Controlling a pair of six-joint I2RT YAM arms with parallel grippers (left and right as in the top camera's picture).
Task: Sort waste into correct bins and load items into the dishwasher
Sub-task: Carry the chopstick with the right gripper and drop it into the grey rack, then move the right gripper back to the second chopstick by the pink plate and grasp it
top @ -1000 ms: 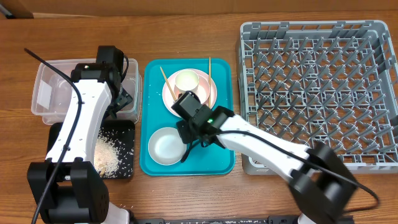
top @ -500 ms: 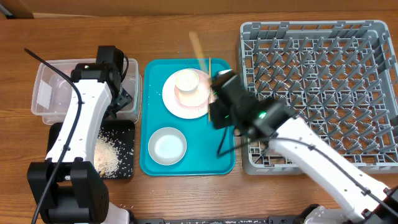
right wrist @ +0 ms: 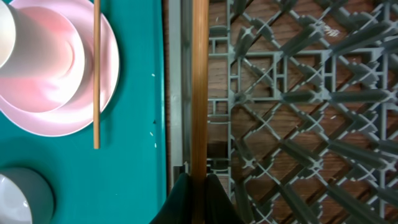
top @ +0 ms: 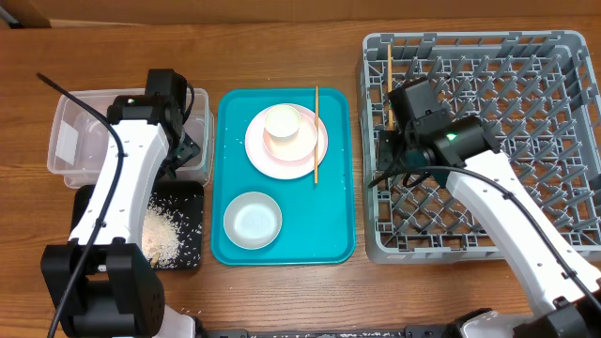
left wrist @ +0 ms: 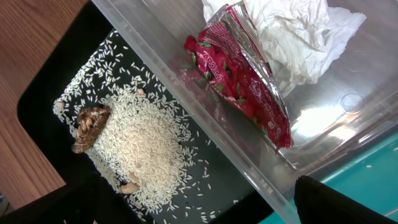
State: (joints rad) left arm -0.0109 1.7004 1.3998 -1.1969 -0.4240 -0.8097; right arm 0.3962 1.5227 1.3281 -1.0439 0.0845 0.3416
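1. The right gripper (right wrist: pixel 199 185) is clamped on a thin wooden chopstick (right wrist: pixel 199 87) over the left edge of the square grey plastic dish rack (top: pixel 498 122).
2. The left gripper (top: pixel 185 150) hangs above the clear plastic tub's (left wrist: pixel 348 130) edge; its fingers are open.
3. A crinkled red foil wrapper (left wrist: pixel 242 87) and crumpled white napkin (left wrist: pixel 292 37) lie in that tub.
4. Loose white rice (left wrist: pixel 143 149) fills the neighbouring shallow black tray (left wrist: pixel 81 62).

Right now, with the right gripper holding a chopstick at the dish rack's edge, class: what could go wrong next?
1. The chopstick in the right gripper runs along the dish rack's left rim; if released here, it may drop outside.
2. It is thin, so the open lattice floor could let it slip through.
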